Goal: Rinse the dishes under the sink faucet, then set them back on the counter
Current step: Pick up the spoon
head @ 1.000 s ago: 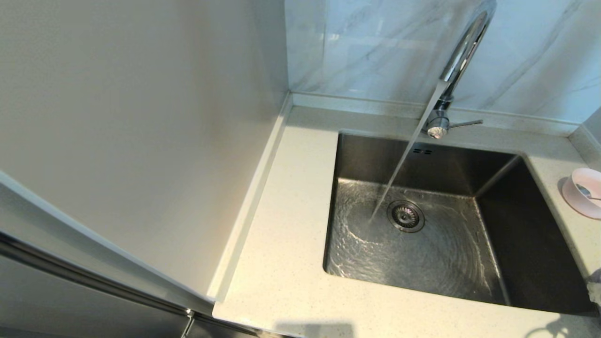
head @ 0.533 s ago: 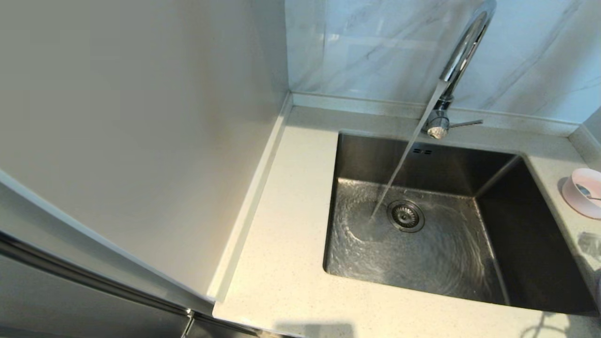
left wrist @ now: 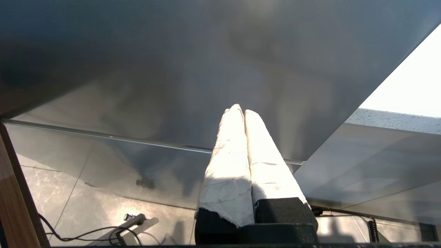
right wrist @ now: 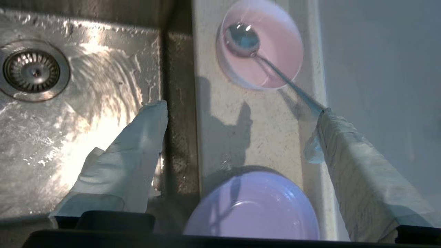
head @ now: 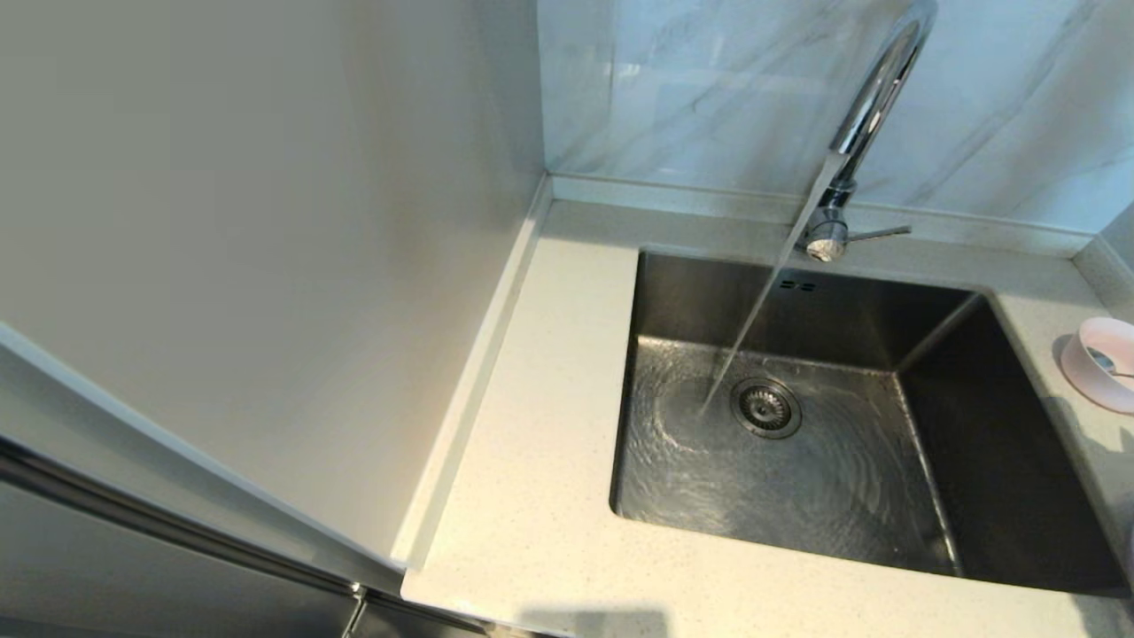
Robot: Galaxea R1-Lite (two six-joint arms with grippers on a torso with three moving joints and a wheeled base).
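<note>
Bowl, pink, sits on the desk strip right of the sink, w/ a spoon in it: spoon's head lies in the bowl, handle runs out over the rim toward the right end effector's finger. In the head view the bowl shows at the right edge, spoon head just visible inside. Plate, lilac, lies flat on the same strip, nearer the robot than the bowl, apart from it; nothing on it.

Sink holds a thin sheet of rippling water; stream from the faucet lands just left of the drain strainer. Faucet spout arcs toward the robot, its lever points right.

Right end effector hangs over the strip w/ fingers spread wide, empty; one finger over the sink's edge, the other over the desk's far side near the spoon handle's tip. Can't tell if it touches the handle.

Left end effector parked low beside a grey cabinet panel, fingers pressed together, holding nothing.
</note>
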